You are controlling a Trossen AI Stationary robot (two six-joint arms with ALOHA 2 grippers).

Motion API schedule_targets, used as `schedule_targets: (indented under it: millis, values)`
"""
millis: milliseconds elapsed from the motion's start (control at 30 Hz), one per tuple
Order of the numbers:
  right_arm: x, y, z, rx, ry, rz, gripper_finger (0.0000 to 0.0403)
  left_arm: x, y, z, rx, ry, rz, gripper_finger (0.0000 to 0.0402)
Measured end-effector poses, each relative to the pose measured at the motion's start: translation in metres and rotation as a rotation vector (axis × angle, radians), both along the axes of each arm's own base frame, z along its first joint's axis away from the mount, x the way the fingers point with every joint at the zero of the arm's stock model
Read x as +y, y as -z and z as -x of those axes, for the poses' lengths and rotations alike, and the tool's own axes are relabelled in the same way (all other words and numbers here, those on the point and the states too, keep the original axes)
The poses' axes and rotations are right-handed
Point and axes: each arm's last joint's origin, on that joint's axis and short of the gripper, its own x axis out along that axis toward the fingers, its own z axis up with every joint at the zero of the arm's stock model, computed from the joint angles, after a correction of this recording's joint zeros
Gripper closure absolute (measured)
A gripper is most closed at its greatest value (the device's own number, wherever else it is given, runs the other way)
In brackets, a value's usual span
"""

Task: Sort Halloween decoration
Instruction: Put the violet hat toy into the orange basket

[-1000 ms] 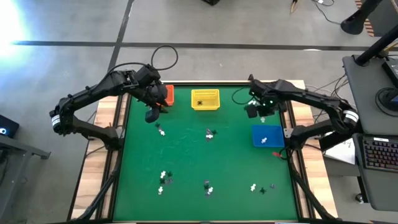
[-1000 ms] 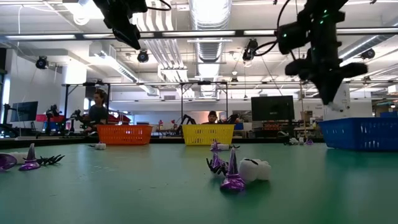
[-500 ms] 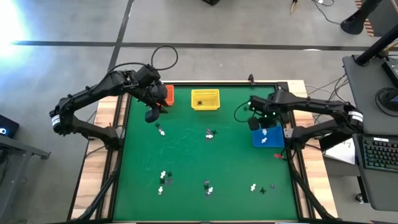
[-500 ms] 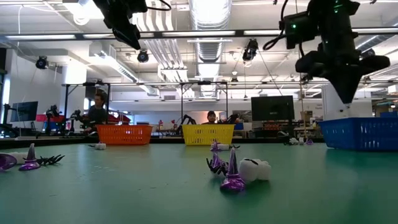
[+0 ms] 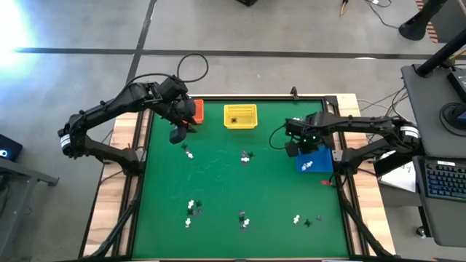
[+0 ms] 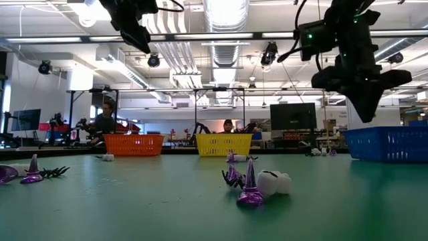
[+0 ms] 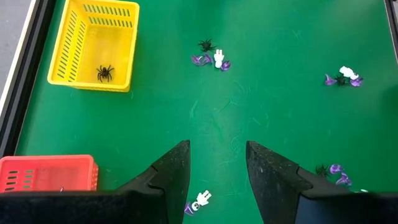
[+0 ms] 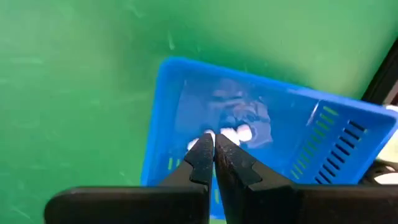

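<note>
Blue basket [image 8: 273, 162]: contents blurred, white shape unclear | orange basket [image 7: 46, 172]: cut off by left gripper's fingers [image 7: 171, 171]

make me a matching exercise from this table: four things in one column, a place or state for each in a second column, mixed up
Things
1. yellow basket
2. blue basket
3. left gripper
4. right gripper

Places or states
A. open, above a white trinket on the green mat
B. shut, over the blue basket
C. holds a black spider
D. holds a white trinket, at the mat's right edge

Pairs: 1-C, 2-D, 3-A, 4-B
</note>
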Motion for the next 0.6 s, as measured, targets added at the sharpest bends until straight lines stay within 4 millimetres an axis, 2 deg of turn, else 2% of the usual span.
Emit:
schedule_targets:
  millis: [300, 600]
  values:
    - [-0.006, -0.026, -0.011, -0.065, -0.075, 0.144, 0.0358, 0.005, 0.001, 0.002, 0.080, -0.119, -0.137, 0.0264]
    - [-0.011, -0.050, -0.019, -0.121, -0.122, 0.248, 0.0321, 0.008, 0.008, -0.002, 0.125, -0.282, -0.052, 0.0242]
